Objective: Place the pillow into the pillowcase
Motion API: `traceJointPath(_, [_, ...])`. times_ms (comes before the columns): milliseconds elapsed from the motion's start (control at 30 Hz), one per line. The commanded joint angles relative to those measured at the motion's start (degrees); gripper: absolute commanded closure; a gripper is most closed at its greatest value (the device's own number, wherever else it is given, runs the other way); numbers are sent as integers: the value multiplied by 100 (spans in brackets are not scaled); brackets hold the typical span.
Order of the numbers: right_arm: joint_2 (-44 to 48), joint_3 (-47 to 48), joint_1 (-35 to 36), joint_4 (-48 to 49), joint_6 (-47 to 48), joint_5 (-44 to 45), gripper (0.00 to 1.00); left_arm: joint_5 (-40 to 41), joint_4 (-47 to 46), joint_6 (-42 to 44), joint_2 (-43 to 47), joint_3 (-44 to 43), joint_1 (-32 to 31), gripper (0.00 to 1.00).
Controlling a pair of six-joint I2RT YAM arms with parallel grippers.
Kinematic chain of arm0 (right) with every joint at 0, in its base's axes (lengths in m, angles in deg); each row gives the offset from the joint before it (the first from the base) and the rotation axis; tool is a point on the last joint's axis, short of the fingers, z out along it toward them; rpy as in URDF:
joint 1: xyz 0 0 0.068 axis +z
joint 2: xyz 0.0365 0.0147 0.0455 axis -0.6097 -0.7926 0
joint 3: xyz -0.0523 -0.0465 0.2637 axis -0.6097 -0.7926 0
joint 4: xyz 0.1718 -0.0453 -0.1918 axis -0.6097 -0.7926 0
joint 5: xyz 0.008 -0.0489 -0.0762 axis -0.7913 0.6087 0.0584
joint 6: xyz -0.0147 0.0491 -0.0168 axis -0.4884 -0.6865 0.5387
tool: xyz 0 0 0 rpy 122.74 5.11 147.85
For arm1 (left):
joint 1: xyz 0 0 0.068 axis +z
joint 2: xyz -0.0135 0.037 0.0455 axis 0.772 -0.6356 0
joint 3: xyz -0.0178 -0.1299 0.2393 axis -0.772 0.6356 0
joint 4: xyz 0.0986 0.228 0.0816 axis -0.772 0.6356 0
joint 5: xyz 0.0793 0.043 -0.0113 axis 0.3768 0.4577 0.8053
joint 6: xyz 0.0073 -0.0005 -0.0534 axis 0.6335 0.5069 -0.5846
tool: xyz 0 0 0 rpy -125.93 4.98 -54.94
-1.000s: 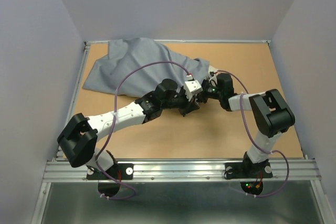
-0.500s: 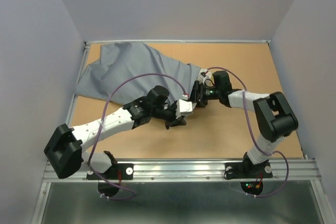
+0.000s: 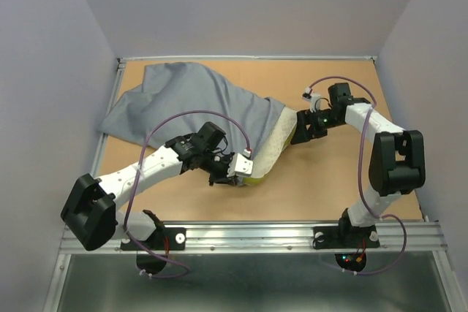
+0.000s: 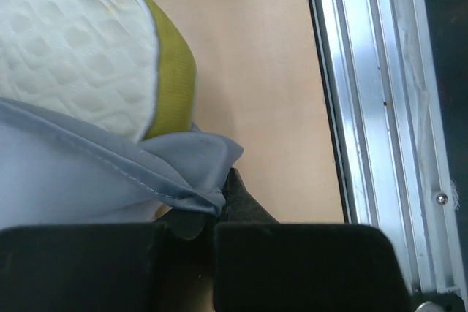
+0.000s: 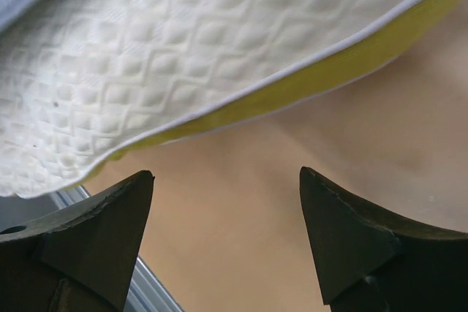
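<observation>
On the worktop, the pillow lies diagonally, far left to near right, mostly inside the pillowcase, its quilted end sticking out. My left fingers pinch the pillowcase hem; my right fingers are spread wide, near the pillow, holding nothing.

1. From above, you see only 1 end of the pillow; the rest is hidden inside the pillowcase.
2. Your left wrist camera shows the left gripper only in part: the pillowcase hem drapes over its fingertips, and the bottom edge cuts off its fingers.
3. That same view crops the pillow at the top and left edges.
4. Your right wrist camera crops the pillow on 3 sides; the pillowcase there is just a blurred sliver in the top-left corner.
5. From above, the right gripper is small and dark; you cannot read its finger gap there.
</observation>
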Motion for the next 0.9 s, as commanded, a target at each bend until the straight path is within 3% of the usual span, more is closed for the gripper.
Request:
traceJointPath(0, [-246, 584, -266, -801, 1118, 146, 16, -155, 495, 337, 90, -291, 72, 100])
traceJointPath(167, [-879, 1260, -846, -477, 785, -206, 30, -76, 907, 547, 81, -344, 317, 100])
traceJointPath(267, [-1134, 1139, -838, 146, 486, -311, 34, -50, 838, 434, 142, -300, 607, 100])
traceJointPath(500, [-1415, 1040, -812, 2782, -236, 155, 35, 161, 1127, 828, 55, -230, 1109, 100])
traceJointPath(633, [-1776, 1305, -628, 2908, -263, -241, 35, 205, 1154, 899, 46, -291, 1171, 100])
traceJointPath(867, [-1829, 761, 110, 3671, 133, -84, 36, 144, 1127, 846, -86, -396, 1232, 100])
